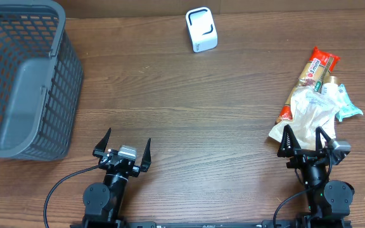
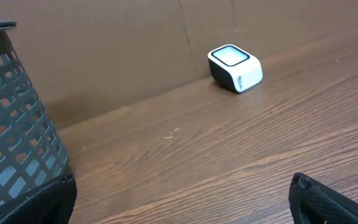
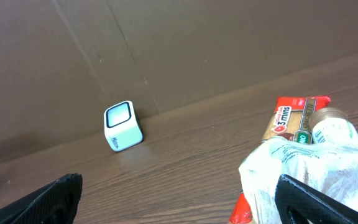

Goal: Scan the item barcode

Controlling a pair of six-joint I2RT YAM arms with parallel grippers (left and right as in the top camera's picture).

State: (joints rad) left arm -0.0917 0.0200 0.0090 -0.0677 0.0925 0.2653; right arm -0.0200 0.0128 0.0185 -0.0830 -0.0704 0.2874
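Both arms' jaws gape apart, empty; crinkled plastic bag point(image 1: 309, 114) near the right, boxy scanner point(image 1: 201, 30) beyond.

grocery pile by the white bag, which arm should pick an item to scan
Right. The right pincer stands open right at the crumpled white plastic bag and red-ended food packet; the left pincer sits far off, nearer the grey mesh basket.
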